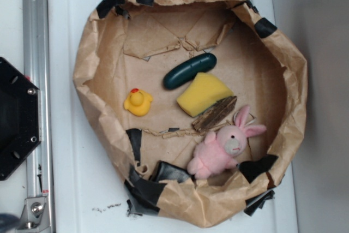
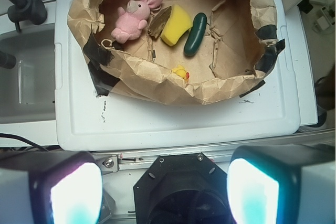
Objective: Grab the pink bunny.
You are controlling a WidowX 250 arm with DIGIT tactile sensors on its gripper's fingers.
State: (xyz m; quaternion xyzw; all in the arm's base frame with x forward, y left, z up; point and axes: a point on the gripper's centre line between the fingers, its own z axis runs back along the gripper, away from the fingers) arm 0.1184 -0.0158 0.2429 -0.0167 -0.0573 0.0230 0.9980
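The small fluffy pink plush bunny (image 1: 219, 148) lies inside the crumpled brown paper basin (image 1: 98, 53) on the white table (image 1: 71, 178), beside a bark-like brown piece (image 1: 214, 114) and a yellow sponge wedge (image 1: 204, 94); a dark green cucumber-shaped toy (image 1: 189, 71) and yellow rubber duck (image 1: 138, 102) lie nearby; the fingers (image 2: 68, 190) stand wide apart, holding nothing, well back from the basin.

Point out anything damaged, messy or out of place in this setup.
The paper bag wall is crumpled, torn and patched with black tape. Dark crumbs lie scattered on the white surface just outside it. The pink bunny lies on its side against a piece of bark. Nothing else stands out.
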